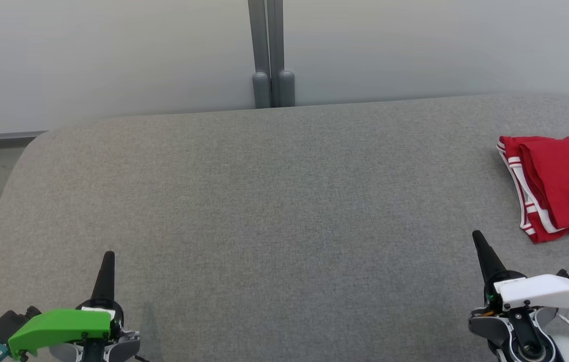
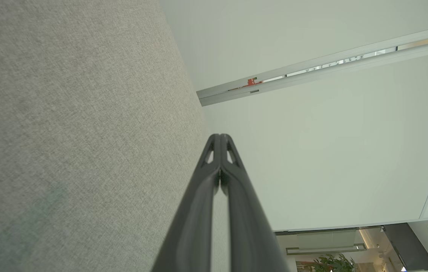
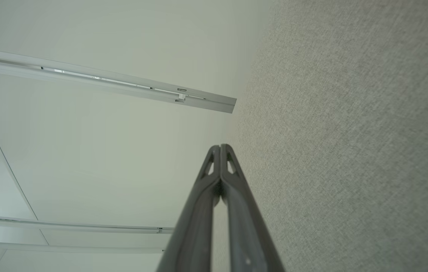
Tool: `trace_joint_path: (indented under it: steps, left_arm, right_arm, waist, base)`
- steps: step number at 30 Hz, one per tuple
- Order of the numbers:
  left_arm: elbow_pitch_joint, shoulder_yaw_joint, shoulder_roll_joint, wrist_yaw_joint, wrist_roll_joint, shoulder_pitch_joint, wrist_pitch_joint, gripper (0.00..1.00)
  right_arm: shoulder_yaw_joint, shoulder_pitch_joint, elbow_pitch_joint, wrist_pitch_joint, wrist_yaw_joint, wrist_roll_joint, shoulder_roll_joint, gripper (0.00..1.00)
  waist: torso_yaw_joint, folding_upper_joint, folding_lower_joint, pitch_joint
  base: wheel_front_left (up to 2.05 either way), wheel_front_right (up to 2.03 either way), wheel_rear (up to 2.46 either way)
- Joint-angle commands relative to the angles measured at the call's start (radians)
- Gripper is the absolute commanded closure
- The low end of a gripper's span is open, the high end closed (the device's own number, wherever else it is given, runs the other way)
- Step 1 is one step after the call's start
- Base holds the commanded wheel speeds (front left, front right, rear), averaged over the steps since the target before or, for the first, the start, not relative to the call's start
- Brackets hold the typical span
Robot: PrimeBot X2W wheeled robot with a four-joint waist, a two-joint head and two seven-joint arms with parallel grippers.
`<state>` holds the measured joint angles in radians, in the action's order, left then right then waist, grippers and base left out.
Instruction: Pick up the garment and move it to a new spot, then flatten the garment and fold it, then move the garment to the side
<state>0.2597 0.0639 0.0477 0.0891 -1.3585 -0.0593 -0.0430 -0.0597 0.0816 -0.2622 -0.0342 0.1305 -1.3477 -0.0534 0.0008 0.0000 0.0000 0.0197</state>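
Note:
The garment (image 1: 561,183) is red with white stripes along its edges. It lies folded into a compact stack at the far right of the grey fabric surface (image 1: 274,201), partly cut off by the head view's right edge. My left gripper (image 1: 108,255) rests at the lower left, shut and empty, under a green cover. At the lower right my right gripper (image 1: 476,235), with a white cover, is shut too and holds nothing; its tip sits a short way left of and below the garment. In the wrist views the left gripper (image 2: 220,136) and right gripper (image 3: 220,146) show their fingers pressed together.
A pale wall with a grey vertical post (image 1: 266,50) stands behind the surface's far edge. The surface's rounded left corner (image 1: 33,143) drops off toward a grey ledge. Open grey fabric stretches between the two grippers.

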Motion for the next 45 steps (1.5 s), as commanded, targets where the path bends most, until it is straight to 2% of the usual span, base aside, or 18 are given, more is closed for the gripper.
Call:
trace_joint_path:
  steps: [1,36,45]
  left_arm:
    - [-0.01,0.008,0.004,0.01,-0.02,-0.027,-0.007,1.0]
    - [-0.016,0.053,0.005,0.045,-0.252,-0.057,-0.071,1.0]
    - [-0.016,0.053,0.005,0.046,-0.254,-0.056,-0.075,1.0]
  right_arm:
    - [-0.007,0.018,0.011,-0.007,0.001,-0.023,-0.005,1.0]
    - [-0.05,0.032,0.021,-0.077,0.001,-0.266,-0.003,1.0]
    - [-0.052,0.03,0.021,-0.08,0.001,-0.271,-0.003,1.0]
  waist:
    - [0.0,0.0,0.0,-0.001]
    - [-0.001,0.0,0.0,-0.022]
    - [-0.001,0.0,0.0,-0.023]
  base:
    - [0.0,0.0,0.0]
    - [0.0,0.0,0.0]
    - [0.0,0.0,0.0]
